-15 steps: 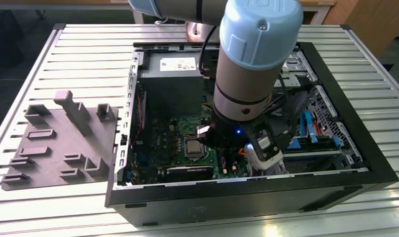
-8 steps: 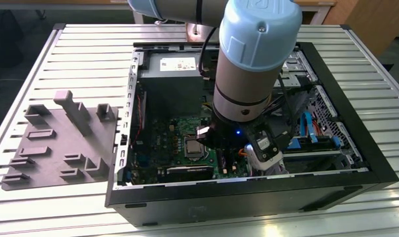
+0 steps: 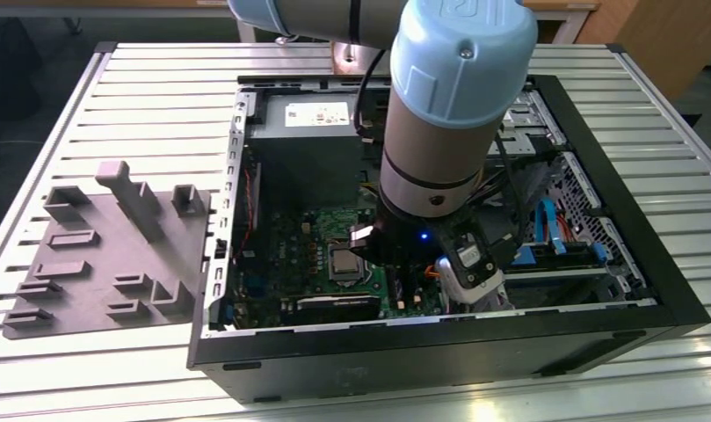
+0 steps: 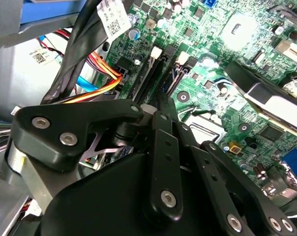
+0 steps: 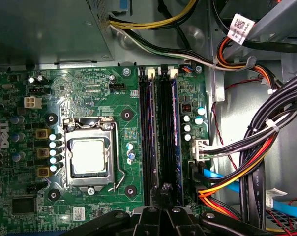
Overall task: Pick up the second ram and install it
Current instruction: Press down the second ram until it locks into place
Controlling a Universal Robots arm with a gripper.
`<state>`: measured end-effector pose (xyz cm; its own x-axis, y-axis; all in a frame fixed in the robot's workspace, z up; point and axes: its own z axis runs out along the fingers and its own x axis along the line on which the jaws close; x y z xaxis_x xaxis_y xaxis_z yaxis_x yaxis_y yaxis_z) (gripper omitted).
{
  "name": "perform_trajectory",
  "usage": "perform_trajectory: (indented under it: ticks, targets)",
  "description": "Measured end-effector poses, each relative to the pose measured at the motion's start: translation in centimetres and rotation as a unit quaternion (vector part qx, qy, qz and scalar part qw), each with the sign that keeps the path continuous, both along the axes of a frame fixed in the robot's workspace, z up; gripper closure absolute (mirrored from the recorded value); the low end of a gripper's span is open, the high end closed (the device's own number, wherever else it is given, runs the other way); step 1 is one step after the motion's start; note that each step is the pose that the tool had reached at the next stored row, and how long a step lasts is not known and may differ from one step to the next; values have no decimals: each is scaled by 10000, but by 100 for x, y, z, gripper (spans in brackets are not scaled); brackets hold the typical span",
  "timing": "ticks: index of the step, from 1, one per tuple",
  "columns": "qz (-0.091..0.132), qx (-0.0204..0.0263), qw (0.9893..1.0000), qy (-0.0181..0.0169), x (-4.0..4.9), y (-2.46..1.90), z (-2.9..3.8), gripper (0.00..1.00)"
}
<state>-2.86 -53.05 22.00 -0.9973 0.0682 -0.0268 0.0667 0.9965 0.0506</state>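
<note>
While gripper hovered at slot rails on motherboard, jaws were shut on nothing.

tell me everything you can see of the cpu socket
The cpu socket is a bright square metal plate in a metal frame, with a thin wire lever closed along one side. It lies flat on the green motherboard, beside the black memory slots, with nothing resting on it.

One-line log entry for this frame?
arm: inside open PC case | gripper: over motherboard RAM slots | second ram: in slot
</note>
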Motion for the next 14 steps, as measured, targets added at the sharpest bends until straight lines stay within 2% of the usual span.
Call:
perform_trajectory:
  ticks: [14]
  targets:
    - [0, -2, 10000, 0, 0, -1, -31, 89]
